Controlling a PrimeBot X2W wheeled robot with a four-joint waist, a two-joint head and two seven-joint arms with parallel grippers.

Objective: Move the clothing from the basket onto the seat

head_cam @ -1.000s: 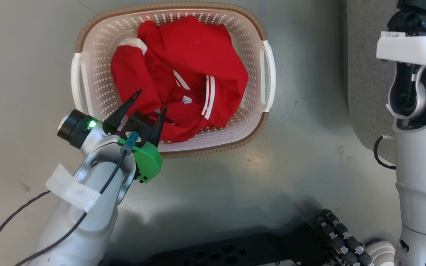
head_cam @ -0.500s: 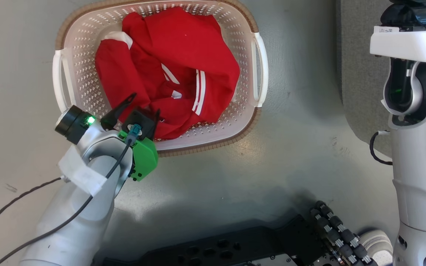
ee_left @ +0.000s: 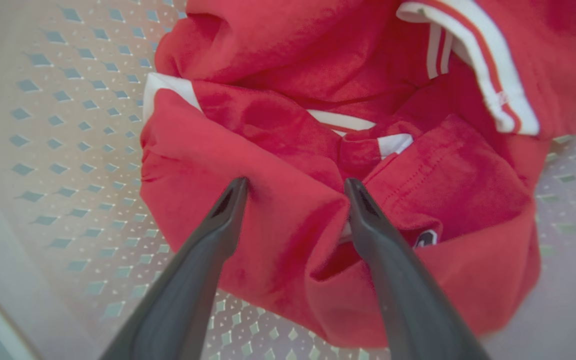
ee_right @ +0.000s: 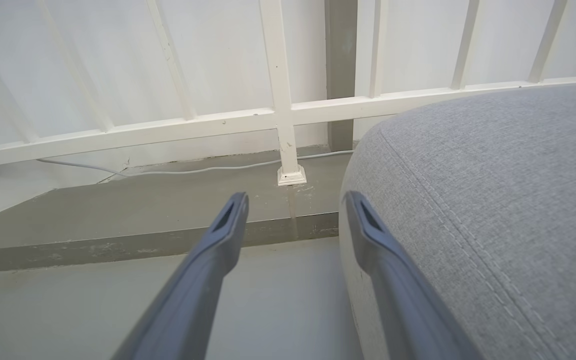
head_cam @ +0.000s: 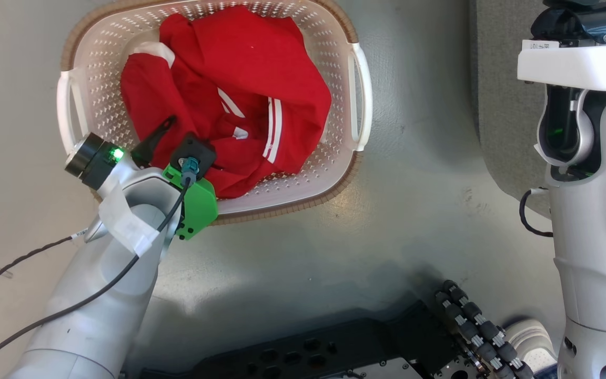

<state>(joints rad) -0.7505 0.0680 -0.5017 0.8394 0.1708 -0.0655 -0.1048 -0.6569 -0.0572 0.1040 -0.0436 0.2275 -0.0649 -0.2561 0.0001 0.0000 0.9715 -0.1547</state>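
Smooth grey floor (head_cam: 413, 173) — the basket (head_cam: 362, 100) stands on it, seat (head_cam: 497, 105) alongside.

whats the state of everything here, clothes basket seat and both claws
clothing, crumpled in a heap inside the basket
basket, upright on the floor, holding the clothing
seat, no clothing on the visible part
left claw, open, fingers straddling a fold of the clothing
right claw, open, holding nothing, beside the seat

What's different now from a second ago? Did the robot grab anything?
The left gripper has dipped deeper into the basket, its open fingers now straddling a fold of the red clothing; nothing is gripped yet. The head camera also shifted, so the picture slid. The clothing lies as before, and the right gripper stays open beside the seat.
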